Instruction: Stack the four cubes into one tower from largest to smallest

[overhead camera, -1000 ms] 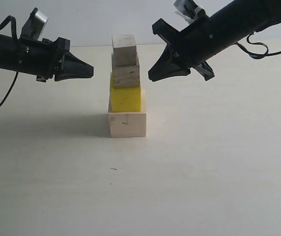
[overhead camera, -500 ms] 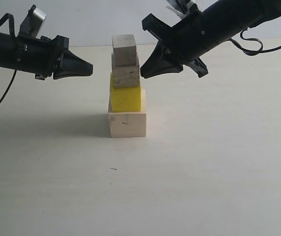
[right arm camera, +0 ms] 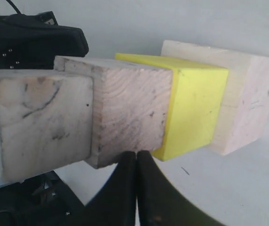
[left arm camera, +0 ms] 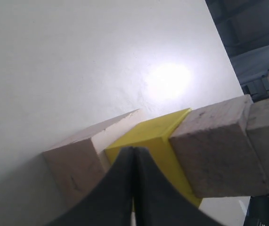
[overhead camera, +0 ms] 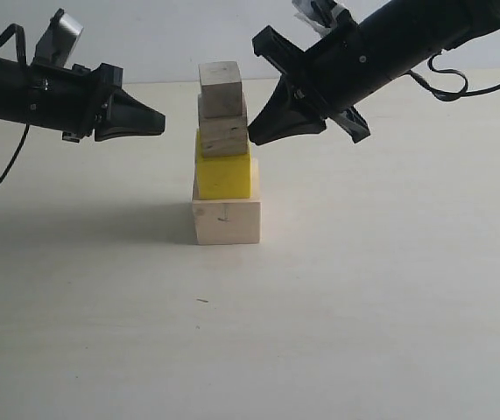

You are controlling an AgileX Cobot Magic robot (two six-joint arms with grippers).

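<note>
Four cubes stand as one upright tower (overhead camera: 224, 157) on the worktop (overhead camera: 363, 289), its long axis vertical: large pale wood cube (overhead camera: 226, 221) at the bottom, then yellow cube (overhead camera: 224, 178), plywood cube (overhead camera: 224, 136), and small pale cube (overhead camera: 221, 88) on top. I see the left end effector (overhead camera: 158, 122) clenched and empty, apart from the tower. The right end effector (overhead camera: 254, 137), clenched too, is just beside the plywood cube.

3 wooden cubes (overhead camera: 226, 220) rough-grained — yellow cube (overhead camera: 224, 175) smooth, table (overhead camera: 363, 306) matt.

A robotics lab bench: bare pale tabletop (overhead camera: 363, 306) under the tower (overhead camera: 224, 175), blank white wall (overhead camera: 188, 35) behind it, cabled left arm (overhead camera: 22, 92) and right arm (overhead camera: 407, 44) flanking it
</note>
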